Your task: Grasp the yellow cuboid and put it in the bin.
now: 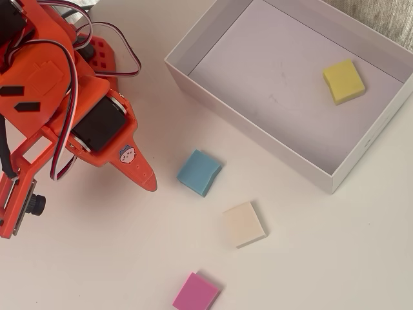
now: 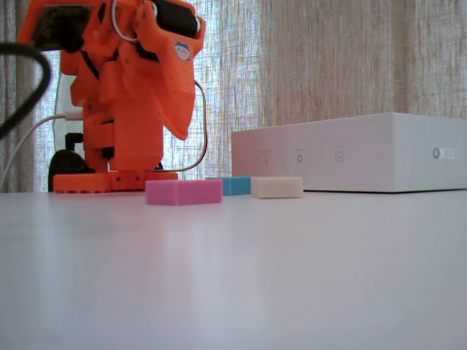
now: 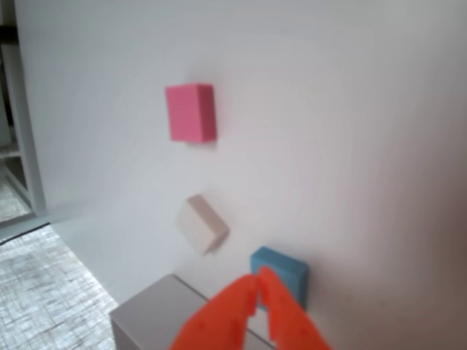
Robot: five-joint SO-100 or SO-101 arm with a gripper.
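Fingers [image 3: 260, 281] clenched on nothing; yellow cuboid [image 1: 343, 81] already lies at the bin's [image 1: 251, 126] 2 o'clock corner, so retreat clear.

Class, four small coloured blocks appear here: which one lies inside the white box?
The yellow cuboid; it alone rests on the bin floor, while the blue, cream and pink blocks lie outside on the table.

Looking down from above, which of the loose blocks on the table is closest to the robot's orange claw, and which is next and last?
From the gripper in the overhead view:
1. Blue block, just right of the tip.
2. Cream block, farther right and lower.
3. Pink block, at the bottom edge.
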